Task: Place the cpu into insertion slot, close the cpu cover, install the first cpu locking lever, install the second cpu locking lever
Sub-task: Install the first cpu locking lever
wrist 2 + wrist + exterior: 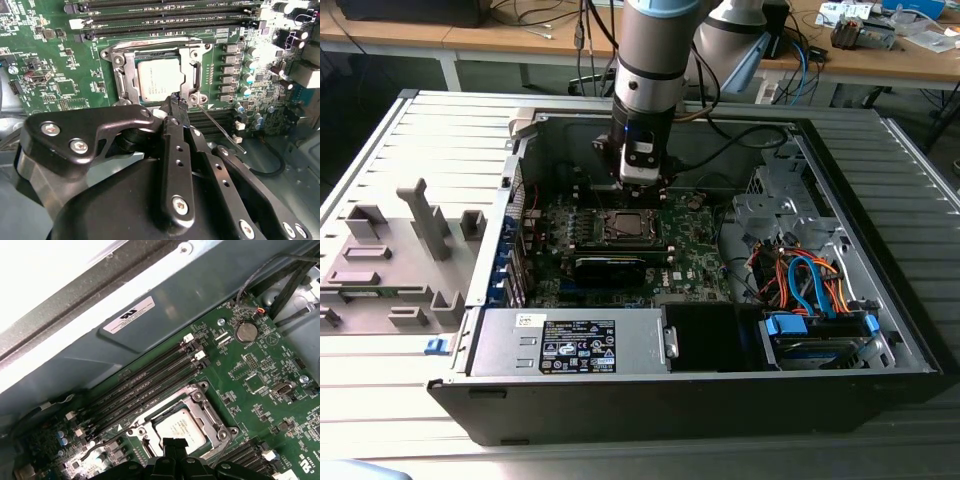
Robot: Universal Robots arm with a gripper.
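Where the cpu lies: the cpu [159, 80] sits flat in the insertion slot [116, 60], its grey top showing through the middle opening.
Cover: the cpu cover [193, 75] is down on the insertion slot, framing the chip on all sides.
Lever: a thin metal rod [220, 127] starts at one corner of the insertion slot and slants away across the board (not along the slot's edge).
Gripper: the gripper [177, 100] points tip-down at that same corner, just beside the rod's inner end; whether it touches rod or cover I cannot tell.
Fingers: pressed together, nothing seen between them in both wrist views.
Arm: the arm [650, 60] stands upright over the insertion slot.
Memory slots: long black memory slots [165, 20] run side by side just beside the insertion slot.
Board: the green board [55, 60] surrounds the insertion slot.
Battery: a round battery [245, 331] lies well apart from the insertion slot.
Case: the open computer case [880, 170] holds the board; coloured cables [810, 280] lie to the exterior view's right of the insertion slot.
Tray: a grey tray [390, 260] sits outside the case, to the exterior view's left of the insertion slot.
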